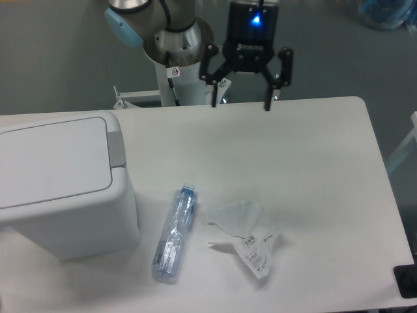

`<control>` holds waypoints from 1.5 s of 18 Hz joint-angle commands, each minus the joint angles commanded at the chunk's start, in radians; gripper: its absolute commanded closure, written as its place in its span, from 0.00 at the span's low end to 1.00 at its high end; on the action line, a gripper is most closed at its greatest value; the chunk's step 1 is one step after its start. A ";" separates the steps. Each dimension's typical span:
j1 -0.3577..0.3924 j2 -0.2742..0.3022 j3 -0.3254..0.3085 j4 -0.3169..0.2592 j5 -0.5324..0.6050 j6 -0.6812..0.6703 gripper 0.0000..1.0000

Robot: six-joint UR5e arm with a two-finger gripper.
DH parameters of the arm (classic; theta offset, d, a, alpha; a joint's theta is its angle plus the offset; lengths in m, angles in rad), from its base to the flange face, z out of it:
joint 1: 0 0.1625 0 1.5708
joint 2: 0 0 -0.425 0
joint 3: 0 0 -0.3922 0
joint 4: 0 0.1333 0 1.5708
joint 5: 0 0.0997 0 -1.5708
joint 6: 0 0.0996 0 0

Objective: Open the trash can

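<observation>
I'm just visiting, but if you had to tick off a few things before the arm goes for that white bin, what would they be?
1. Trash can lid shut, needing opening: ok, it lies flat and closed.
2. Grey push tab uncovered: ok, nothing rests on it.
3. Gripper empty with fingers spread: ok.
4. Path leftward to the tab unobstructed: ok, the plastic bottle and crumpled wrapper lie nearer the front.
5. Gripper height above the table: cannot tell from this single view.
</observation>
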 joint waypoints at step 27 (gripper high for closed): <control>-0.212 -0.132 -0.049 0.105 -0.039 -0.054 0.00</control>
